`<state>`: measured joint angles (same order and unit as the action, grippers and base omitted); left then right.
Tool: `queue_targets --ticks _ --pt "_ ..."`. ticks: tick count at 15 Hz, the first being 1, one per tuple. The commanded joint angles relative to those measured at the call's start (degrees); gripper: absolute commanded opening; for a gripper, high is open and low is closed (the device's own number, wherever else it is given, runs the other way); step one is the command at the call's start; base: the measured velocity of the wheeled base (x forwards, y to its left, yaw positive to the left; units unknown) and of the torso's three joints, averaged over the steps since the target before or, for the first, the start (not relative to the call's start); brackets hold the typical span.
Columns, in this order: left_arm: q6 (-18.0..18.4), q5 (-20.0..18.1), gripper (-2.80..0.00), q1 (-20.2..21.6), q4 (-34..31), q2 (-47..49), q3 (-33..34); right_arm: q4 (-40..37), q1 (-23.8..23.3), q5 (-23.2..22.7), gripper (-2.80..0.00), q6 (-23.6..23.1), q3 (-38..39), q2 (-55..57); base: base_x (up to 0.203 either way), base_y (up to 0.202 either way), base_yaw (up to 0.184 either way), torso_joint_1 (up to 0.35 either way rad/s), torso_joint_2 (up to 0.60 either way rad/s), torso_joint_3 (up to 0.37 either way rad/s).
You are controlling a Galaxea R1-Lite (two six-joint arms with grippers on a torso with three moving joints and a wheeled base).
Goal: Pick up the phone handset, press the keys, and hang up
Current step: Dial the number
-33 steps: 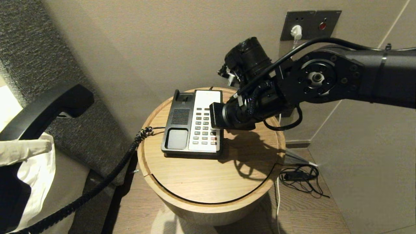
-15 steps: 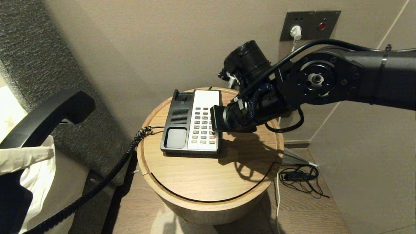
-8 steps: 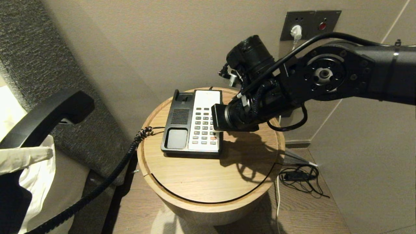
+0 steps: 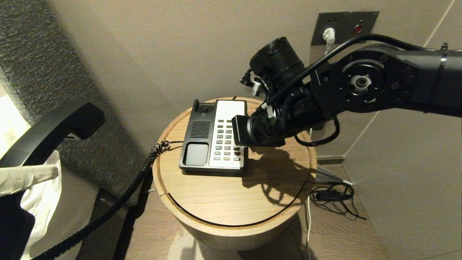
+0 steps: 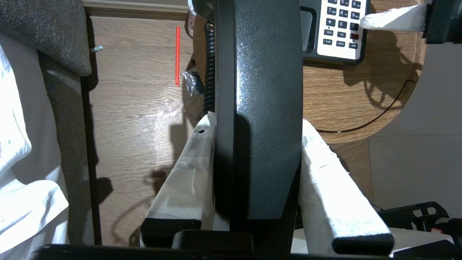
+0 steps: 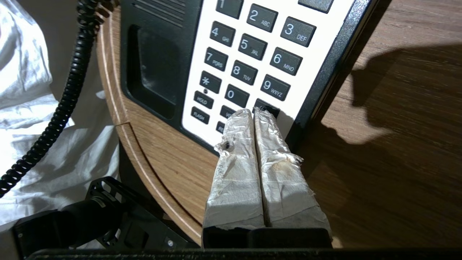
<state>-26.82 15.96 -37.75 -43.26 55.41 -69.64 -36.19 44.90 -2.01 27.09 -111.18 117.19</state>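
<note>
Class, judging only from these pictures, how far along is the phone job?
Done: the handset is off the base, clamped in the left gripper. In hand: the right gripper, fingers shut together, has its tips on the bottom rows of the keys. Left: hanging up; the cradle sits empty.

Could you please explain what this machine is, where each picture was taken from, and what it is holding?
This is a robot with two arms, and each picture comes from one of its cameras. The wide picture looks down from its head at a round wooden table carrying a phone base. The other two come from cameras on its wrists. The left hand, off to the left of the table, grips the handset between two padded fingers, with the coiled cord trailing back to the phone. The right hand has its fingers closed together, and their tips are down at the bottom rows of the keys, by the zero. Whether they actually press a key is not clear.
</note>
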Motion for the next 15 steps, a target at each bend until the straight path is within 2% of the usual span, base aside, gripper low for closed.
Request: queue_targets --ticks 1,6,10,15 --pt "-0.2 0.1 -2.8 0.0 -0.2 0.1 0.1 -0.1 -0.1 0.1 -2.8 0.0 0.0 1.0 0.0 0.0 0.0 0.0 0.0 0.0" --pt "-0.2 0.1 -2.8 0.0 -0.2 0.1 0.1 0.0 -0.3 0.3 -2.8 -1.8 -0.1 1.9 0.0 0.0 0.0 0.0 0.0 0.0" --pt "-0.1 0.1 -2.8 0.0 -0.2 0.1 0.1 0.5 -0.6 2.3 -2.8 -6.3 0.0 2.2 0.0 0.0 0.0 0.0 0.0 0.0" --pt "-0.1 0.1 -2.8 0.0 -0.2 0.1 0.4 0.5 -0.5 2.3 -2.8 -6.1 -0.1 0.2 0.0 0.0 0.0 0.0 0.0 0.0"
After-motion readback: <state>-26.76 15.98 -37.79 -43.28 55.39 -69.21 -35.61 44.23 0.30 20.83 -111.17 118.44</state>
